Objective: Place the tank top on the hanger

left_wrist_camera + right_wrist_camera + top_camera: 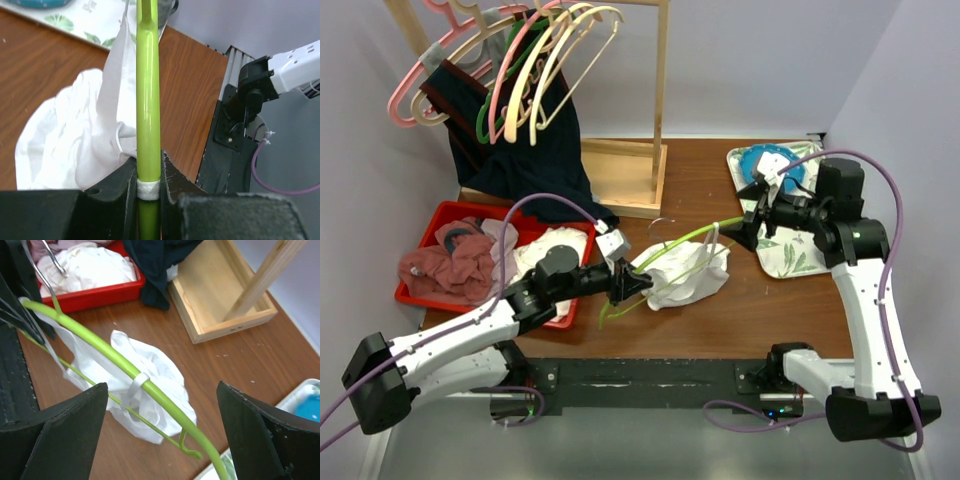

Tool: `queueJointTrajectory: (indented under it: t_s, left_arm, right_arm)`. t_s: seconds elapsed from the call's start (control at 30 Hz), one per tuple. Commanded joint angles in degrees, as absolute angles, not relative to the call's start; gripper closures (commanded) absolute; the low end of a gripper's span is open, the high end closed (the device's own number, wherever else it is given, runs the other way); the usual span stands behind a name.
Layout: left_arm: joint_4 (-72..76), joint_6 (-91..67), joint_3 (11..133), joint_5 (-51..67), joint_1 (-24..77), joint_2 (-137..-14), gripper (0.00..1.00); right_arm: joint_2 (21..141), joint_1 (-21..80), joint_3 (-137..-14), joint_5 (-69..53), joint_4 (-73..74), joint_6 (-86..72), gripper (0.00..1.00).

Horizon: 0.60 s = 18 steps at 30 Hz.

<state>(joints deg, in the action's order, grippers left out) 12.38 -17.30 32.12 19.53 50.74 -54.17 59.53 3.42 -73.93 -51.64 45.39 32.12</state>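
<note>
Gripping one end of the thin lime-green plastic hanger point(148, 100), the left gripper point(633, 284) has its jaws closed on the bar. A small white sleeveless tank top point(692, 272) hangs bunched from it, mid-counter, right of the red tray point(430, 228). The right gripper point(745, 232), jaws wide, sits at the hanger's far-right end.

A red bin point(430, 225) of crumpled clothes sits at nine o'clock on the brown tabletop point(720, 320). At twelve stands a wooden rack point(620, 175) hung with pink and cream hangers point(535, 60) and a dark garment point(530, 150). A leaf-patterned tray point(790, 255) lies at two o'clock.
</note>
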Motion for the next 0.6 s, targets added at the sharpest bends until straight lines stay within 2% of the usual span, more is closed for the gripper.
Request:
queueJointTrajectory:
  t_s: [0.0,0.13,0.27,0.4,0.57]
  left_arm:
    - [13.37,-13.28,38.05,21.18,50.54,-53.26,1.00]
    - [3.90,-13.18,41.47,18.55,50.54,-51.42,1.00]
    - [-7.18,-15.02,45.17,9.53,50.45,-47.91,1.00]
    - [-17.65,-16.17,50.52,-1.56,49.92,-45.36,1.00]
    - [-27.41,-16.00,62.99,-12.45,48.52,-46.57,1.00]
  right_arm:
    - [58.36,3.43,-78.22,-47.54,53.16,37.78,0.03]
    - [58.10,3.34,-79.45,-50.09,54.40,38.23,0.02]
    - [57.31,3.34,-80.68,-49.31,53.01,34.38,0.01]
    - [57.04,3.34,-81.91,-40.27,46.34,20.60,0.01]
    - [56.34,2.81,-76.83,-33.33,41.76,15.91,0.01]
